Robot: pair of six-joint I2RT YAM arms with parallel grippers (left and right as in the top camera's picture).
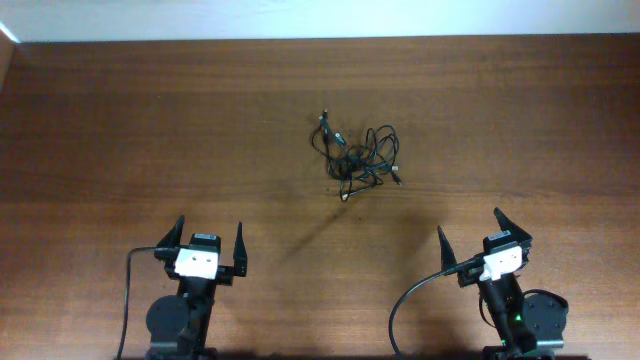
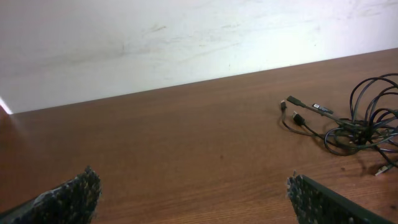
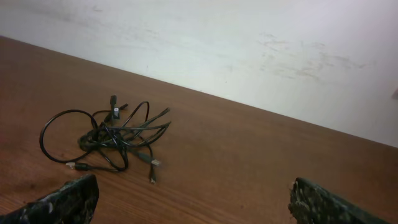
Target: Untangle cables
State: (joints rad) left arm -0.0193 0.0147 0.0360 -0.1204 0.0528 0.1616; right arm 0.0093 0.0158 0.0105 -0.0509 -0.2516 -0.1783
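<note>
The tangled black cables (image 1: 358,158) lie in a bundle on the wooden table (image 1: 120,130), centred toward its far edge. Left gripper (image 1: 210,225) and right gripper (image 1: 470,222): jaws wide, empty, at the table's near edge.

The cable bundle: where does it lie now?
Overhead, the cable bundle lies right of the table centre, ahead of and between left gripper and right gripper.

The surface (image 1: 120,120) was wood-grained, with a soft sheen. The cables (image 1: 358,158) were smooth black cords with metallic plug tips.
</note>
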